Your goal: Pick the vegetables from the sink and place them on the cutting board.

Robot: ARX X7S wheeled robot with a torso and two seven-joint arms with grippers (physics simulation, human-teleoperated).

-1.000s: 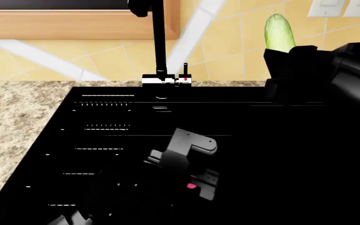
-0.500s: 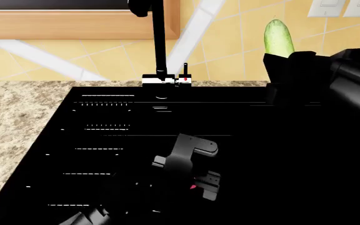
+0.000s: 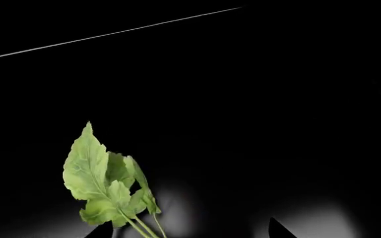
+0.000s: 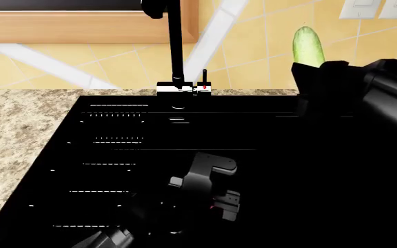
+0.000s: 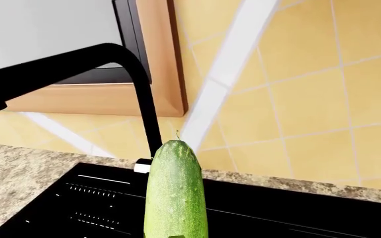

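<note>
1. While your head view shows the left gripper (image 4: 216, 199) low inside the black sink (image 4: 116, 155), only a speck of pink-red shows at its fingers there; your left wrist view adds the radish's green leaves (image 3: 104, 181) spreading out just past the fingertips (image 3: 278, 229) over the dark sink floor.
2. The root of the radish is out of sight in the wrist view, and its stems run out of the picture toward the gripper. I cannot tell whether the left fingers are closed on it or merely around it.
3. Further out, your right gripper (image 4: 322, 88) is raised above the sink's far right corner and grips the cucumber (image 4: 307, 45) by its lower end, so the cucumber stands upright.
4. Your right wrist view shows the cucumber (image 5: 176, 193) close up, its rounded tip pointing upward, with the black faucet (image 5: 137, 99) behind it.
5. Beyond the faucet (image 4: 176, 57) lie the speckled countertop (image 4: 19, 119) and the yellow tiled wall (image 4: 254, 46).
6. The cutting board appears in none of your views.
</note>
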